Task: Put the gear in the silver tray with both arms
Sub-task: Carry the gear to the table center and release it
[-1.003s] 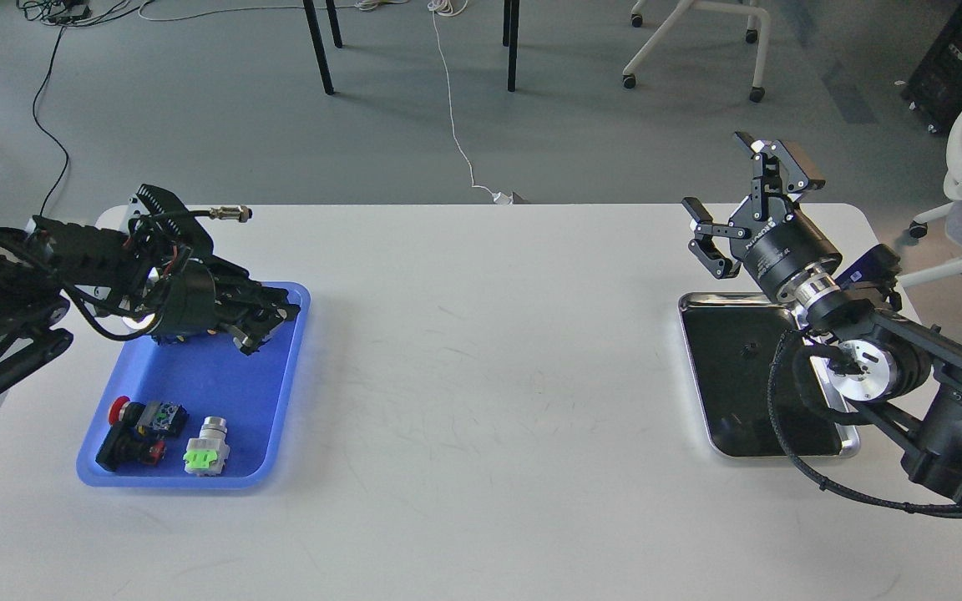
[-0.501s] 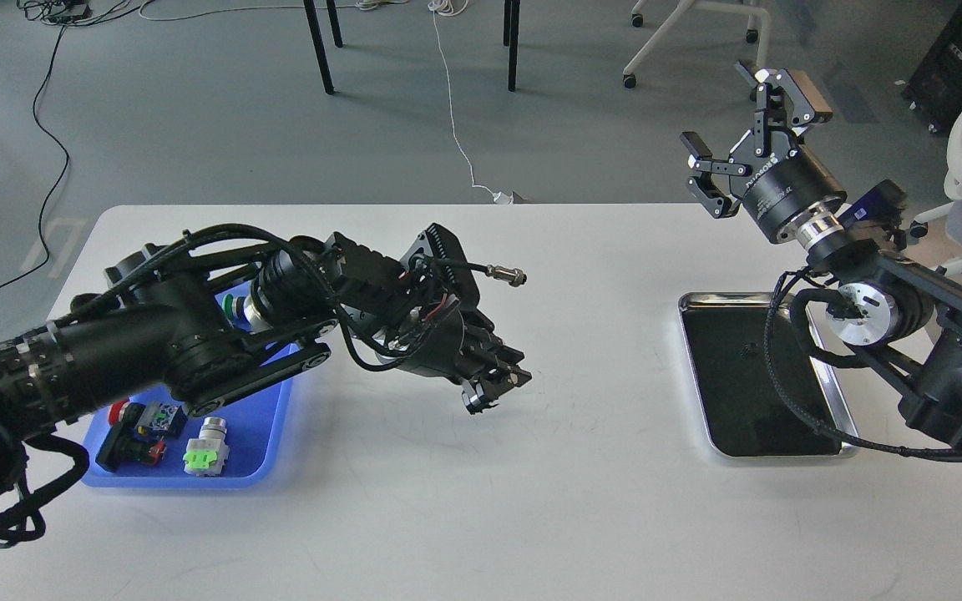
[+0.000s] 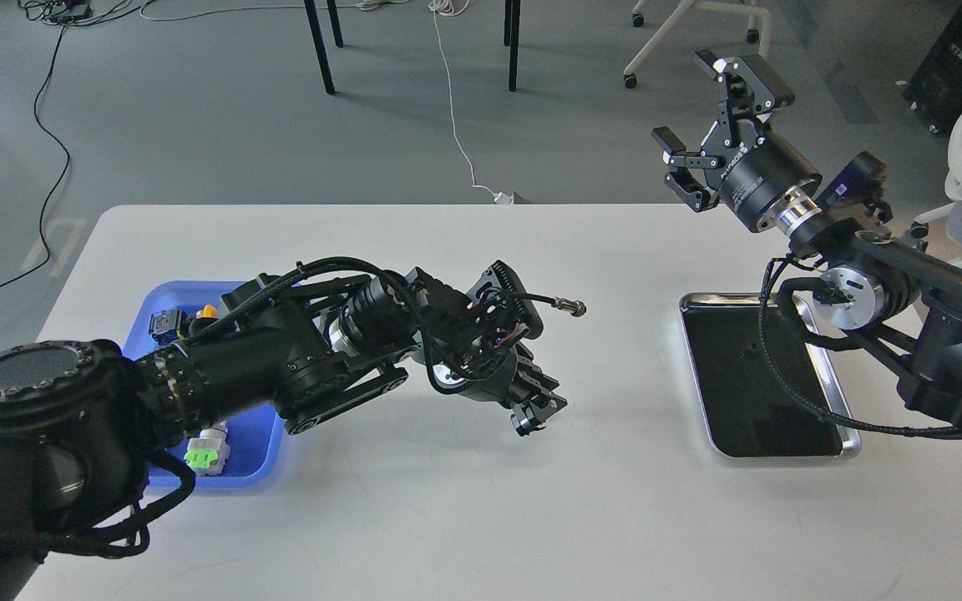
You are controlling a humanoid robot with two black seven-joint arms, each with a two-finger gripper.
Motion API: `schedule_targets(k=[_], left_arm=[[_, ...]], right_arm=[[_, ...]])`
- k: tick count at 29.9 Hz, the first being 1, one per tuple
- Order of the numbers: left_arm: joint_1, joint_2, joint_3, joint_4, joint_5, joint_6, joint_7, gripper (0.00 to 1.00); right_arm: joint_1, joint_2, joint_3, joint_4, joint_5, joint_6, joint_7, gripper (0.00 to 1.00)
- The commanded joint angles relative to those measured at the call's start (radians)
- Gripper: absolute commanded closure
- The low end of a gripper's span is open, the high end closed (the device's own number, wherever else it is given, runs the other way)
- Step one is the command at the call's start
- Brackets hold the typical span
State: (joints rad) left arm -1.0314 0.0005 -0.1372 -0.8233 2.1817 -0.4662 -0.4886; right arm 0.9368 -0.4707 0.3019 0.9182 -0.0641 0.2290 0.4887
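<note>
my left gripper (image 3: 535,411) hangs over the bare middle of the white table (image 3: 448,517), between the blue tray (image 3: 260,438) and the silver tray (image 3: 832,446). its fingers look drawn close together but they are dark and small here, so i cannot tell if they pinch anything; no gear visible in them. my right gripper (image 3: 702,125) is up high beyond the far table edge, fingers spread wide, holding nothing.

silver tray sits on the right side of the table, under my right forearm, dark bottom looks bare, no part in it that i can see. blue tray is at the left, mostly hidden by my left arm; a green-and-grey part (image 3: 205,455) shows at its near edge, a small dark blue part (image 3: 165,324) at its far edge.

step, my read: transfer leg, left arm carrying toward the centre for a handover by way of the table, nothing delivered yet. can't confirm the load.

next move calls for bringing the left gripper down to set whatever it holds on the table centre, let go and back away, then the right gripper in, open fingers lined up around it, close, then over to the silver tray. watch the cable connector (image 3: 569,307) sticking out from the left wrist when the two come close.
</note>
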Motion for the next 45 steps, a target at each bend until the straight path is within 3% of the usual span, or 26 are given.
schedule_targets(k=[1,10,15,17,20,21,27,32,39,45], left_arm=[[0.001,-0.001,0.018,0.019,0.000,0.004,0.000,0.81],[0.016,-0.001,0.025,0.055,0.000,0.047,0.000,0.77],[0.031,-0.001,0.025,0.055,0.000,0.049,0.000,0.70],[0.033,-0.001,0.025,0.055,0.000,0.049,0.000,0.58],[0.027,-0.001,0.015,0.053,0.000,0.051,0.000,0.21],[0.025,-0.001,0.015,0.053,0.000,0.052,0.000,0.15],[0.019,-0.001,-0.034,0.026,-0.196,0.106,0.000,0.07],[0.043,0.168,-0.114,-0.062,-0.639,0.118,0.000,0.02],[0.292,0.352,-0.375,-0.161,-1.333,0.118,0.000,0.02],[0.493,0.357,-0.678,-0.165,-1.405,0.124,0.000,0.02]], right_arm=[[-0.003,-0.003,0.000,0.001,0.000,0.000,0.000,0.02],[-0.004,-0.003,-0.001,-0.001,0.000,0.000,0.000,0.02],[-0.006,-0.005,-0.003,-0.001,0.000,-0.005,0.000,0.02],[-0.006,-0.008,-0.003,-0.001,0.000,-0.005,0.000,0.02],[-0.006,-0.012,-0.004,-0.001,0.000,-0.005,0.000,0.02],[-0.006,-0.012,-0.004,-0.001,-0.002,-0.005,0.000,0.02],[-0.009,-0.049,-0.006,0.008,-0.011,0.001,0.000,0.02],[-0.012,-0.120,-0.066,0.027,-0.155,0.012,0.000,0.02],[-0.004,-0.203,-0.171,0.132,-0.553,0.024,0.000,0.01],[0.109,-0.190,-0.378,0.153,-1.038,0.026,0.000,0.01]])
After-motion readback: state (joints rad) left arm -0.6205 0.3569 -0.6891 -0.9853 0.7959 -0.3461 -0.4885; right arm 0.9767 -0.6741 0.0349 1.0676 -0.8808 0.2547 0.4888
